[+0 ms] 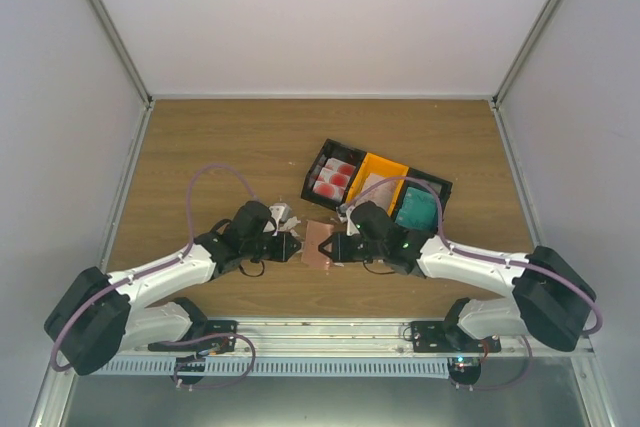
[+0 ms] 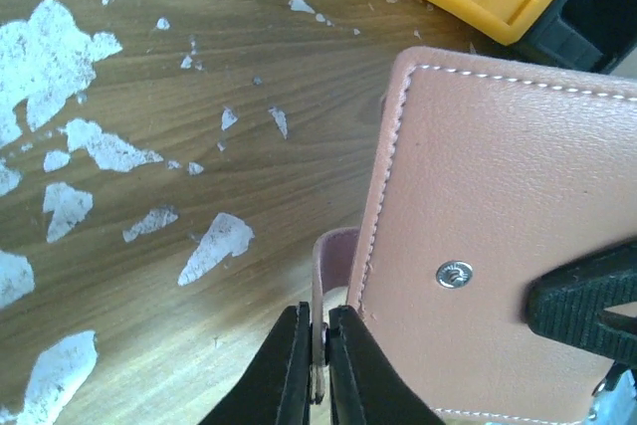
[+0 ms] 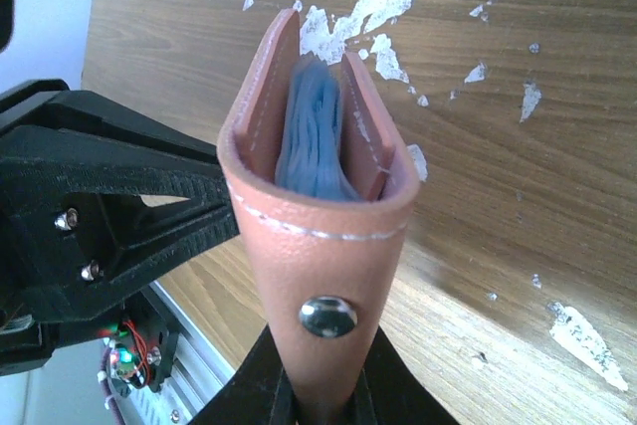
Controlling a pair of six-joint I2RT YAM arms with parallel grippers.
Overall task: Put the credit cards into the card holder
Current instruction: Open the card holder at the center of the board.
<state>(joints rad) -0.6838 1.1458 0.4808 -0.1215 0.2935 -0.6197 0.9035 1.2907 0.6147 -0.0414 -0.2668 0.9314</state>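
**Count.** We see one card holder [image 2: 498,236], salmon pink, with one metal stud [image 2: 454,274] on its face. There are two grippers, both on it. Three bins stand in a row: a first black bin [image 1: 314,169], an orange bin [image 1: 385,169] and a second black bin [image 1: 432,179]. White-and-red cards [image 1: 335,177] lie in the first black bin; we make out at least two. Teal cards [image 1: 415,210] lie in the second black bin, and we cannot count them from above.

**Position.** The card holder is at mid table [image 1: 220,147], just in front of the bins and between the two arms. We cannot tell whether it rests on the wood.

**Grip.**
- The left gripper [image 2: 318,325] has its jaws drawn narrow, pinching the edge of the holder's inner flap.
- The right gripper [image 3: 323,385] also has narrow jaws, clamped on the holder's folded end just below the stud.

In the right wrist view the holder's mouth gapes toward the camera. A teal-blue layer [image 3: 314,136] shows between the flaps, too blurred for us to count.

**Surroundings.** Many white flecks [image 2: 60,57] are scattered over the wood, the largest to the left in the left wrist view.

**In the way.** One finger of the right gripper overlaps the holder's face. The left gripper's black body sits just beside the holder.
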